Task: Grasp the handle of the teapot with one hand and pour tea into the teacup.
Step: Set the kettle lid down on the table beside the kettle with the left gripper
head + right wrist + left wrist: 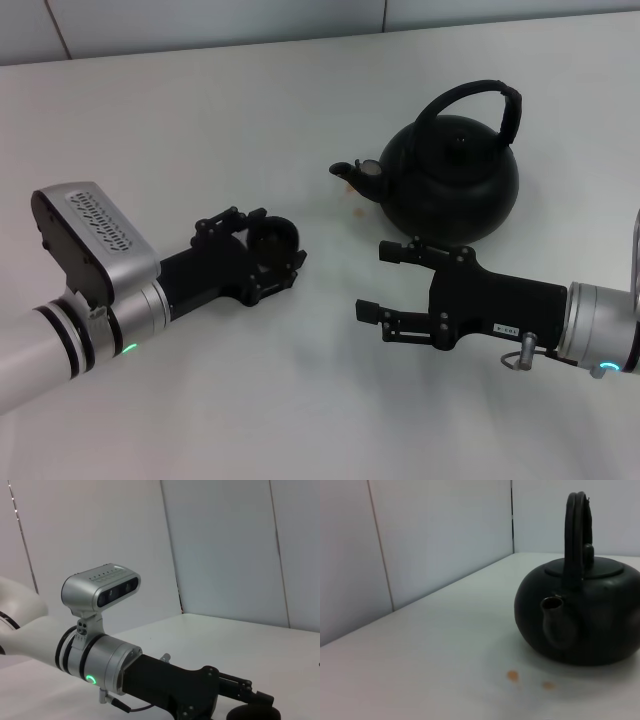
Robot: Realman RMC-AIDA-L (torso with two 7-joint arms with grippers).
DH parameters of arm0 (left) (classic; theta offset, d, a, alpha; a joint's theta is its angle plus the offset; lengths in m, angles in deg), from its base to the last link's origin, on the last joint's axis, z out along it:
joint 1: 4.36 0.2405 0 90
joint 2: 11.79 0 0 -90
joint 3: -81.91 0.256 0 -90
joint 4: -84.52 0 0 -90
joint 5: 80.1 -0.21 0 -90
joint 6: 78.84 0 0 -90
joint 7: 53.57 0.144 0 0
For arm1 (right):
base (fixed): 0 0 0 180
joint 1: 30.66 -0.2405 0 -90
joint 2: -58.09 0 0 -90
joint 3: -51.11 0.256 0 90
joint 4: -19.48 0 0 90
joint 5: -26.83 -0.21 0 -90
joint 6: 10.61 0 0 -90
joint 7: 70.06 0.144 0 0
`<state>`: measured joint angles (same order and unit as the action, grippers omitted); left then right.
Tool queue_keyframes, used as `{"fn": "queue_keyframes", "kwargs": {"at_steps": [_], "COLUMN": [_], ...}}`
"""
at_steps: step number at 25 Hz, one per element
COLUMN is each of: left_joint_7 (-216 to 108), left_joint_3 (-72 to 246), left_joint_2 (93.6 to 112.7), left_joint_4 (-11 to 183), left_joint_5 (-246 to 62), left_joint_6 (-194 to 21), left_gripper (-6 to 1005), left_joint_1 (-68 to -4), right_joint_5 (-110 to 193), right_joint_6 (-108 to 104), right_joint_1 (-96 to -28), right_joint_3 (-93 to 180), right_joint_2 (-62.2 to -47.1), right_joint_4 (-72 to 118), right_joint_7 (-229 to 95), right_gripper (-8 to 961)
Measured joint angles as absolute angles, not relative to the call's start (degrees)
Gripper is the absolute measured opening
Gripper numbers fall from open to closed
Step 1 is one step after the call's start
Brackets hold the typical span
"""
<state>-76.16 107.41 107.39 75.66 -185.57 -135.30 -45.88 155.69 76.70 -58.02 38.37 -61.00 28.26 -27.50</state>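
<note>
The matte-black teapot [455, 180] stands on the white table at the back right, its spout [345, 169] pointing left. Its arched handle [485, 95] stands upright over the lid. The left wrist view shows the teapot [580, 615] close up with its handle [576, 535] edge-on. My left gripper [275, 247] lies low on the table, left of the teapot, shut on the small black teacup [275, 235]. The teacup's rim [252, 713] also shows in the right wrist view. My right gripper [375, 280] is open in front of the teapot, pointing left, with nothing between its fingers.
Two small brown drops [512, 676] mark the table in front of the spout. The white table [200, 130] runs back to a pale panelled wall [200, 25]. The left arm's silver wrist camera [102, 591] rises above its forearm.
</note>
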Motion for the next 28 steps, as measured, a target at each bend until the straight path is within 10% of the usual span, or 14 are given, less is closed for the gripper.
{"fn": "queue_keyframes", "kwargs": {"at_steps": [28], "left_joint_7": [-78.2], "left_joint_3": [106.7], "left_joint_2": [106.61], "left_joint_4": [82.4], "left_joint_5": [-185.9], "left_joint_6": [-153.1], "left_gripper": [850], "left_joint_1": [-36.5], "right_joint_5": [155.4], "right_joint_6": [76.5], "right_joint_1": [-57.3], "right_joint_3": [38.4], "right_joint_2": [-61.00], "right_joint_4": [28.3], "right_joint_7": [-27.5], "right_gripper": [832]}}
